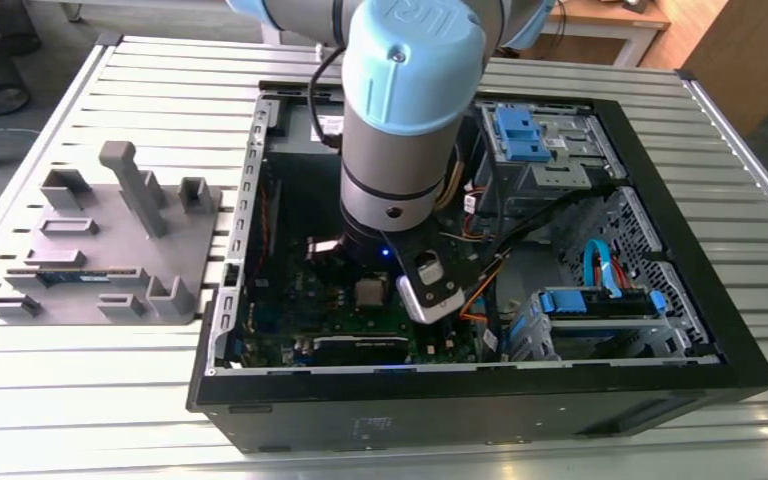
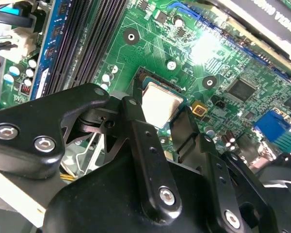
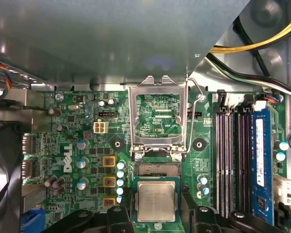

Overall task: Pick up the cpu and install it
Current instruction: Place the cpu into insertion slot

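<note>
Exterior view: a slatted metal worktop carries an open computer case lying on its side. The arm reaches down into it and hides much of the inside. A grey tray of holders lies on the worktop to the exterior view's left of the case. Beyond the worktop there is bare floor and wooden furniture, cut off at the edge.

Inside the case lies a green circuit board. In the first wrist view a blurred grey sheet, probably part of the case, covers the board's far part. A blue memory stick stands in one of the black slots. The metal socket frame is flipped up and open.

The cpu is held flat just off its socket, beside that frame, silver top up. It also shows in the second wrist view and, small, in the exterior view.

The black fingers are closed on the cpu, one on each side.
</note>
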Controlling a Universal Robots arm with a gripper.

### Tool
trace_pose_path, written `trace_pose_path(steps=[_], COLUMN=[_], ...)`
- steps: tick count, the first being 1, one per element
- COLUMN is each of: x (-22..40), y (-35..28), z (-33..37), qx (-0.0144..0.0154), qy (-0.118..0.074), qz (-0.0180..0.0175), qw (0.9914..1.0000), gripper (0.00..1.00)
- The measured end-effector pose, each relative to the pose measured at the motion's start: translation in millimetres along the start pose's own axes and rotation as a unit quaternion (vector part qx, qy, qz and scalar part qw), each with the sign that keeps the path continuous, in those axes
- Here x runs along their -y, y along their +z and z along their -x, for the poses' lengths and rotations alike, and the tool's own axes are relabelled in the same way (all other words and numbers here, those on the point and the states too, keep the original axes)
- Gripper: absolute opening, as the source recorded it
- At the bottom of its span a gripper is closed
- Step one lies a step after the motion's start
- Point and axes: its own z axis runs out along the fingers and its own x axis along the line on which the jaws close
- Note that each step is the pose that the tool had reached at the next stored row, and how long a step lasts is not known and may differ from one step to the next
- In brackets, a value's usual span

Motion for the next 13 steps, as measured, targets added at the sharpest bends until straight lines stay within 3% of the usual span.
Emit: trace_pose_path(steps=[13], x=[-3.1], y=[7.6], z=[0.1], qx=[-0.0001], qy=[-0.001], qz=[-0.0001], qw=[1.0], gripper=[0.47])
